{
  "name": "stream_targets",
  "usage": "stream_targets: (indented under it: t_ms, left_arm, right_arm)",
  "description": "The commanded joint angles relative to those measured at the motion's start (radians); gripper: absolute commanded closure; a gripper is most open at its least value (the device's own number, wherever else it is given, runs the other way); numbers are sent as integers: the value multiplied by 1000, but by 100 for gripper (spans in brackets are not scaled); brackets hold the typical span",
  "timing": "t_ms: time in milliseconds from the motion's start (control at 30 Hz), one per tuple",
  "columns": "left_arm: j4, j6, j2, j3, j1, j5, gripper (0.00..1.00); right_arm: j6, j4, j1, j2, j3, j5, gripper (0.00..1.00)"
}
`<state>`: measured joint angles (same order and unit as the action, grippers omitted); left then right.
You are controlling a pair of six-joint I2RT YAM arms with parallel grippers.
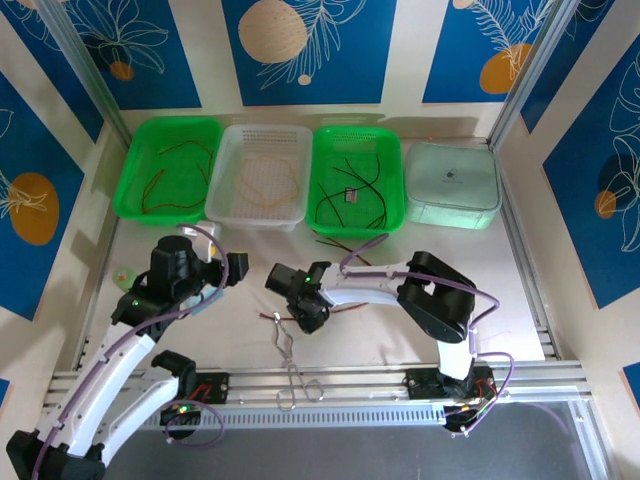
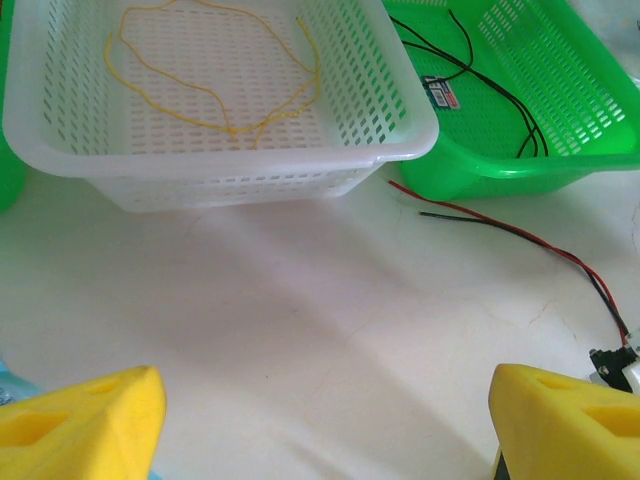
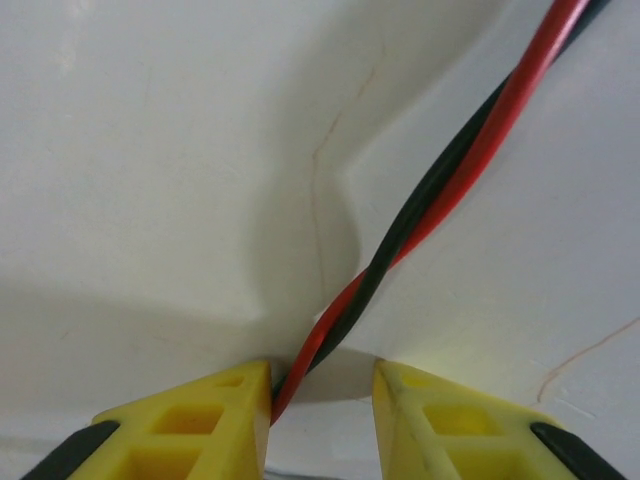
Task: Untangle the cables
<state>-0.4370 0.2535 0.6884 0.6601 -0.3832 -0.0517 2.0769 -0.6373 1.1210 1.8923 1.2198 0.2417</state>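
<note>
We see the left hand (image 2: 322, 425), jaws wide apart and empty over the table (image 2: 300, 320), well apart from the twisted red-and-black cables (image 3: 440, 190), whose long axis runs ahead and rightward from between the part-open, not yet clamped fingers of the nearer right hand (image 3: 322, 405)

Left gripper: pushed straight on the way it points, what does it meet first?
Probably the near wall of the white basket, across bare table; the red-black cable lies off to the right.

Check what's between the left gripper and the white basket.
Bare table, in the left wrist view; the red-black cables lie off to the right.
</note>
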Motion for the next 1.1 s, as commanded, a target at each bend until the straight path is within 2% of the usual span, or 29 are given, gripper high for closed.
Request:
stream_targets:
  t_ms: [0,133,400,533,633,867,1067]
  left_arm:
    - [-31,-20,-20,32,-8,6,16]
    - [-46,-17,-27,39,-8,4,16]
    - [-76,-20,-43,49,-8,5,17]
    - [-94,-25,-50,63,-9,9,17]
    - [-105,-28,-52,73,-8,10,17]
    - [-130,-29,-49,105,-10,-8,17]
    - [-134,13,-14,162,-10,-76,17]
  right_arm:
    - [630,0,-31,60,16,10,68]
    - [632,-10,-39,72,35,-4,68]
    - [635,8,-73,86,42,-17,84]
    - [639,83,-98,73,15,-7,96]
    - [640,121,-118,64,5,8,100]
    - [639,192,-152,-3,-41,52,100]
    - [638,253,-153,-141,-159,103,100]
